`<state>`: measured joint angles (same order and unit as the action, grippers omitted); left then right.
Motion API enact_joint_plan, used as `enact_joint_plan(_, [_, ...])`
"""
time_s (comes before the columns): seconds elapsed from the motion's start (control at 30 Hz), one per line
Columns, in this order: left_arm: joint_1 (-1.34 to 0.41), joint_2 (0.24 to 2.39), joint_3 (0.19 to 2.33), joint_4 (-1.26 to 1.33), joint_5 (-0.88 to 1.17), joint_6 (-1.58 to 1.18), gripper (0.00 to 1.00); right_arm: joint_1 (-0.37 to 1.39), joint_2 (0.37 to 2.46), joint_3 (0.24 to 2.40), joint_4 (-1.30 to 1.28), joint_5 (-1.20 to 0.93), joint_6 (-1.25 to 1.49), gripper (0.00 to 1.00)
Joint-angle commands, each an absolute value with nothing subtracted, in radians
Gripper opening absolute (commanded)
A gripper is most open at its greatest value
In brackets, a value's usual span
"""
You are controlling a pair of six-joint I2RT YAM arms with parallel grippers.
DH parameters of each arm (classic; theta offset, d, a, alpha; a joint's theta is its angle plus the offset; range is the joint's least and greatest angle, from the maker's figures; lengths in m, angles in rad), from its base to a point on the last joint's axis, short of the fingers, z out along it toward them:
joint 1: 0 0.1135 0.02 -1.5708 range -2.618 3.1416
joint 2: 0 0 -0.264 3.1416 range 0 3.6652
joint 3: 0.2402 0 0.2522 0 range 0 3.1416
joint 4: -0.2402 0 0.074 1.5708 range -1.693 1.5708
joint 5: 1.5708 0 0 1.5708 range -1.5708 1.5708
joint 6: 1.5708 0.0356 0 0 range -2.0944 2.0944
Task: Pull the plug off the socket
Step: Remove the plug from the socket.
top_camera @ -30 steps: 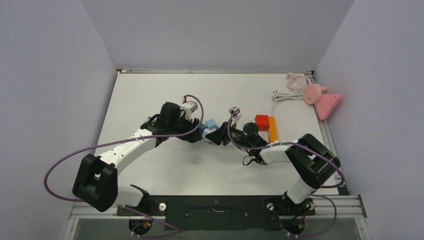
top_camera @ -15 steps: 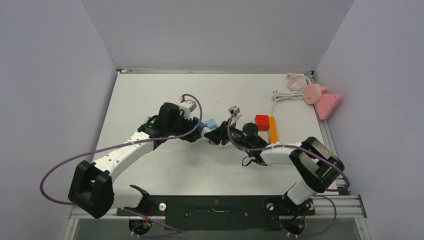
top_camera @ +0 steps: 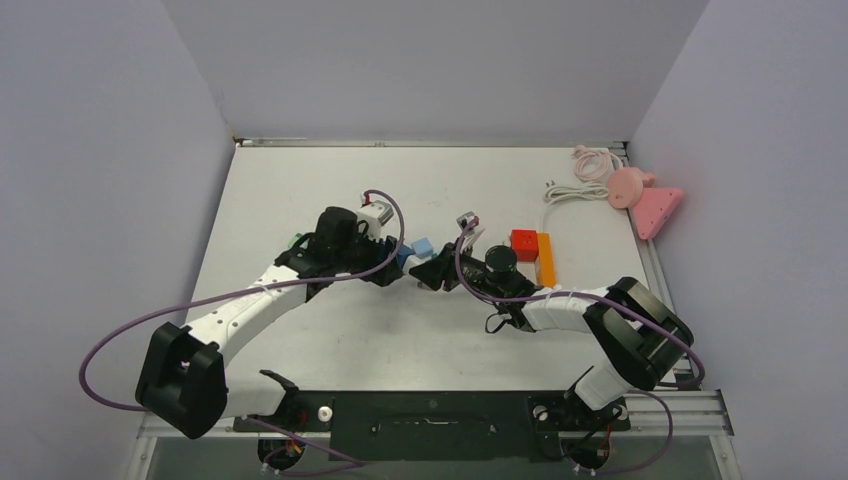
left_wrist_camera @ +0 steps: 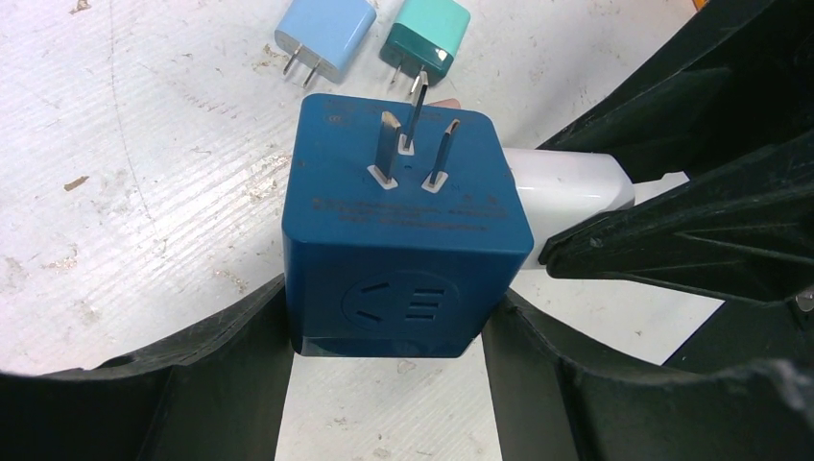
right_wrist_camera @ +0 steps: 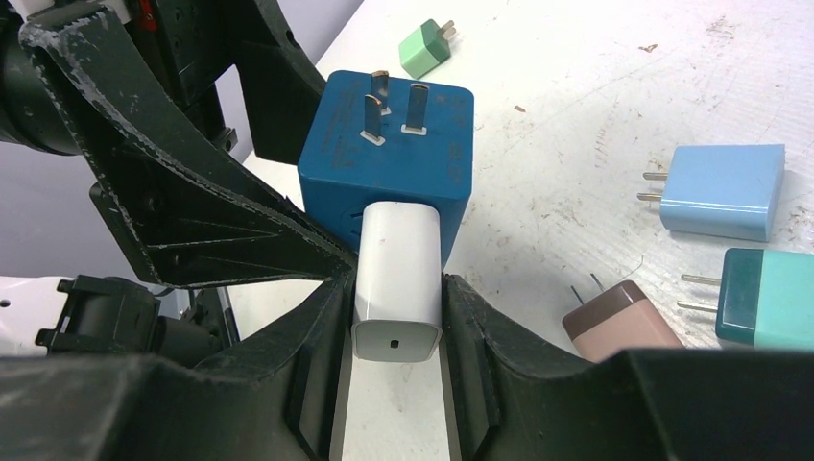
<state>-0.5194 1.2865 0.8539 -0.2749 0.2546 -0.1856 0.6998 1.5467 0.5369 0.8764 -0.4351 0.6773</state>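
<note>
A dark blue cube socket (left_wrist_camera: pixel 403 240) with metal prongs on top is held between the black fingers of my left gripper (left_wrist_camera: pixel 389 355). A white plug (right_wrist_camera: pixel 396 279) is plugged into its side and also shows in the left wrist view (left_wrist_camera: pixel 566 182). My right gripper (right_wrist_camera: pixel 395 336) is shut on the white plug, its fingers pressing both sides. In the top view the two grippers meet at mid-table, left (top_camera: pixel 395 262) and right (top_camera: pixel 432 270), with the socket hidden between them.
Loose plugs lie near: light blue (left_wrist_camera: pixel 324 36), teal (left_wrist_camera: pixel 425 34), brown (right_wrist_camera: pixel 624 322), small green (right_wrist_camera: pixel 422 46). A red block (top_camera: pixel 524 243) and orange block (top_camera: pixel 545 257) sit right of centre. A white cable (top_camera: pixel 570 192) and pink objects (top_camera: pixel 645 200) lie at the far right.
Both arms stay joined at the socket. The left arm's elbow has shifted slightly left; the grippers have hardly moved.
</note>
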Motion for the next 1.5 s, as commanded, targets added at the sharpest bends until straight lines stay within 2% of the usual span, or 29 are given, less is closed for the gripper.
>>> enact_joint_plan(0.0, [-0.497, 1.223, 0.859, -0.137, 0.336, -0.184, 0.0, 0.68, 1.526, 0.541, 0.874, -0.462, 0.64, 0.05])
enact_joint_plan(0.2, [-0.498, 1.214, 0.852, -0.124, 0.356, -0.183, 0.0, 0.67, 1.541, 0.548, 0.868, -0.465, 0.642, 0.05])
enact_joint_plan(0.4, [-0.54, 1.236, 0.879, -0.215, 0.117, -0.158, 0.0, 0.685, 1.525, 0.563, 0.853, -0.425, 0.674, 0.05])
enact_joint_plan(0.67, [-0.593, 1.262, 0.897, -0.262, -0.027, -0.137, 0.0, 0.745, 1.497, 0.602, 0.792, -0.378, 0.661, 0.05])
enact_joint_plan(0.87, [-0.597, 1.257, 0.893, -0.251, 0.0, -0.142, 0.0, 0.757, 1.495, 0.606, 0.773, -0.359, 0.648, 0.05])
enact_joint_plan(1.27, [-0.519, 1.232, 0.877, -0.179, 0.281, -0.168, 0.0, 0.689, 1.517, 0.573, 0.803, -0.408, 0.658, 0.05])
enact_joint_plan(1.47, [-0.518, 1.212, 0.869, -0.175, 0.276, -0.166, 0.0, 0.67, 1.551, 0.571, 0.827, -0.433, 0.674, 0.05])
